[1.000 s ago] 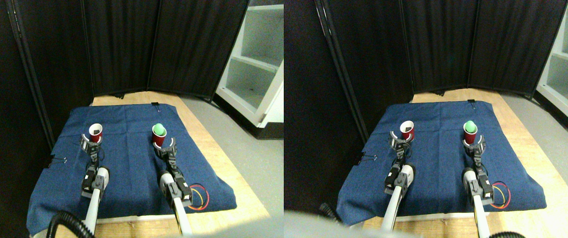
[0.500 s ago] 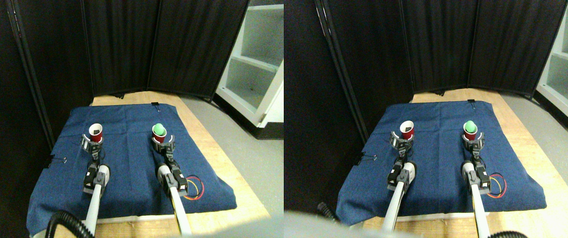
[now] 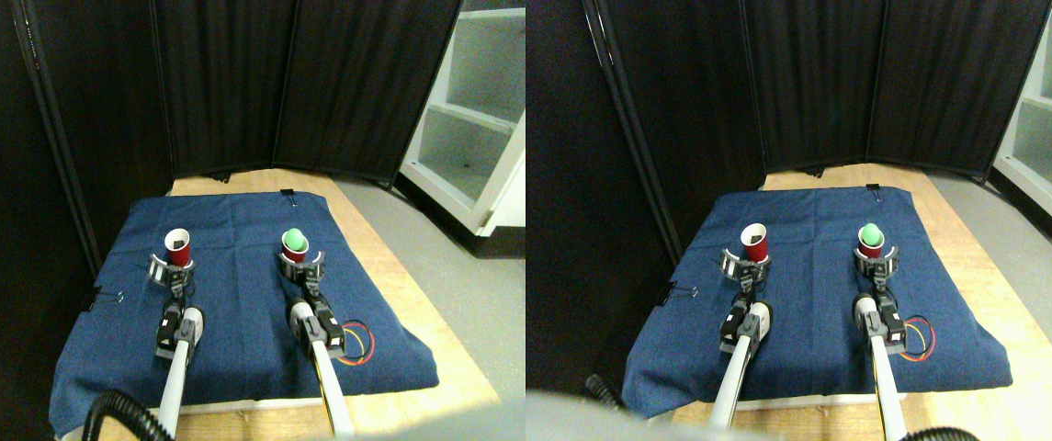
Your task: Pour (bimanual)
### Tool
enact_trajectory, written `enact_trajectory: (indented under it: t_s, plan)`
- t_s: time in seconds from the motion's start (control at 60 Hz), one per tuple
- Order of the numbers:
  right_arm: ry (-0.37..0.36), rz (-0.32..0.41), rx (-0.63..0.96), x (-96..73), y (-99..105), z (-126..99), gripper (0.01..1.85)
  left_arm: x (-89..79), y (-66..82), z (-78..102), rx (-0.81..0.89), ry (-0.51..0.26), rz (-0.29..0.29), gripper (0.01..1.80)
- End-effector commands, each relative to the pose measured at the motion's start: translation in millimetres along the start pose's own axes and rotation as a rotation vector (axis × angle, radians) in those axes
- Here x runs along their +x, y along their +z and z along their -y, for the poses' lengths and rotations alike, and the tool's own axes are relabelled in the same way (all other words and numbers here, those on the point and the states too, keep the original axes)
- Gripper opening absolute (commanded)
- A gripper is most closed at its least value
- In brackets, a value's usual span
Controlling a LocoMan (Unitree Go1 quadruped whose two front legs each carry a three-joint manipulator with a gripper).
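Blue denim cloth (image 3: pixel 241 303) is covering most of a wooden board (image 3: pixel 415 303), and two red cups are standing upright on it, well apart from each other. The left red cup (image 3: pixel 177 248), white inside with something small and dark at its bottom, is sitting on the left half of the cloth; the left gripper (image 3: pixel 170 269) is reaching up to its base, its pale curved jaws spreading around the near side of the cup, though whether they are actually pressing on it cannot be told at this size. The right red cup (image 3: pixel 295 250) is carrying a green ball (image 3: pixel 294 241) in its mouth (the ball is rising above the rim). The right gripper (image 3: pixel 301 268) is likewise cradling that cup's base with jaws apart on either side, contact unclear. Red and yellow wires (image 3: pixel 358 344) are looping beside the right manipulator. A binder clip (image 3: pixel 106 297) is sitting at the cloth's left edge. Black curtains (image 3: pixel 305 83) are hanging behind, with a white shelf unit (image 3: pixel 480 101) at the right.
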Motion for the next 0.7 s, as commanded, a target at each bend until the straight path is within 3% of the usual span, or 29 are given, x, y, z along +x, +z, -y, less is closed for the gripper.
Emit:
enact_trajectory:
  t_s: [0.017, 0.167, 0.7]
  plan:
    - [0.006, 0.002, 0.010, 2.7, -3, 0, 0.92, 2.8, -0.3, 3.9, -0.025, -0.027, 0.014, 1.04]
    - [0.017, -0.001, 0.003, 2.5, -3, -1, 0.95, 7.3, 0.3, 2.5, -0.030, -0.029, 0.020, 1.06]
    - [-0.003, 0.004, 0.070, 1.9, -7, -3, 0.99, 21.0, -3.0, 2.2, -0.122, -0.043, 0.061, 0.85]
